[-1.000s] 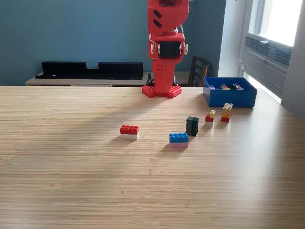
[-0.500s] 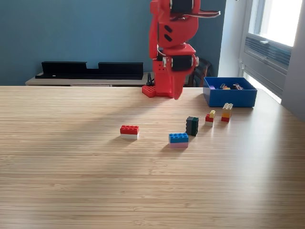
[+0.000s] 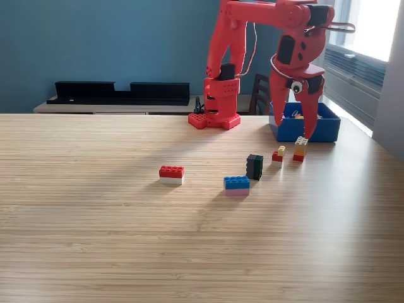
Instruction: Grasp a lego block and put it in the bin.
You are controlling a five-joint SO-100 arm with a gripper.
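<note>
Bin [image 3: 315,129]: open-topped blue plastic box with low walls, standing on the counter [image 3: 113,240] at the far end, toward the exterior view's right. Small coloured pieces show above its rim; they are too small to identify.

Lego blocks, all on the counter outside the bin:
- Stack of white over orange over red [image 3: 300,149], just in front of the bin's near wall.
- Small yellow-and-red piece [image 3: 278,153], just beside that stack toward the exterior view's left.
- Dark green-black block [image 3: 254,166], upright, nearer the camera.
- Blue block on a pink one [image 3: 237,184], close to the dark block, slightly nearer still.
- Red block on a white one [image 3: 172,173], well apart from the others toward the exterior view's left.

Gripper [image 3: 292,131]: red, pointing downward, hanging in front of the bin's left portion. The jaws stand parted, one tip at each side of a clear gap, and hold nothing. The tips hang just above the white-orange-red stack and the yellow-and-red piece, touching neither.

Arm [image 3: 252,16]: red, base [image 3: 214,120] fixed at the far edge of the counter, reaching over toward the exterior view's right.

Surroundings: blue wall [image 3: 95,44], black shelf unit [image 3: 120,91] behind the counter, dark chair back [image 3: 260,95], bright window [image 3: 372,31] at the exterior view's right.
</note>
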